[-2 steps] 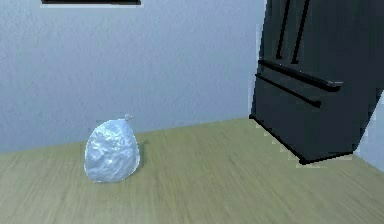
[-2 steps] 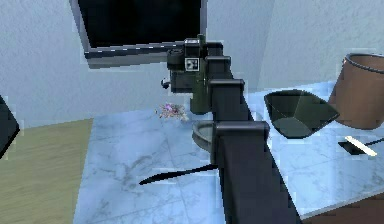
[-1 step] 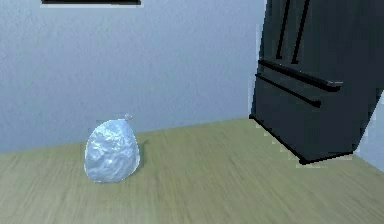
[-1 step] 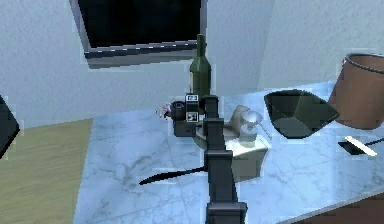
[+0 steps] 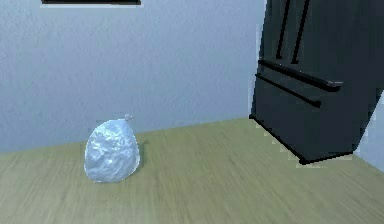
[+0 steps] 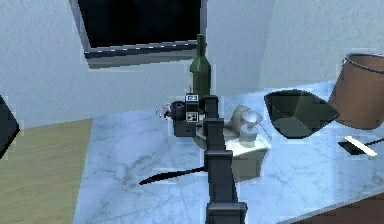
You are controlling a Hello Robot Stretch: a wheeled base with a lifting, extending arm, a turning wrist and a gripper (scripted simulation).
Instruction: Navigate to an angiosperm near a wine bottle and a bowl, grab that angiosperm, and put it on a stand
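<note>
Arm (image 6: 221, 168): dark square bar, bottom centre of the arm side view. Tags (image 6: 191, 110): two small white squares, black marks, at its upper end. Gripper (image 6: 171, 108): dark body, thin fingers, just left.

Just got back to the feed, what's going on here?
The Stretch stands beside a marble counter with its arm reached out over it. The hand is near the base of a green wine bottle; whether it holds anything cannot be told. A dark bowl sits farther along the counter. Ahead, a tied plastic bag lies on the wood floor near a black fridge.
</note>
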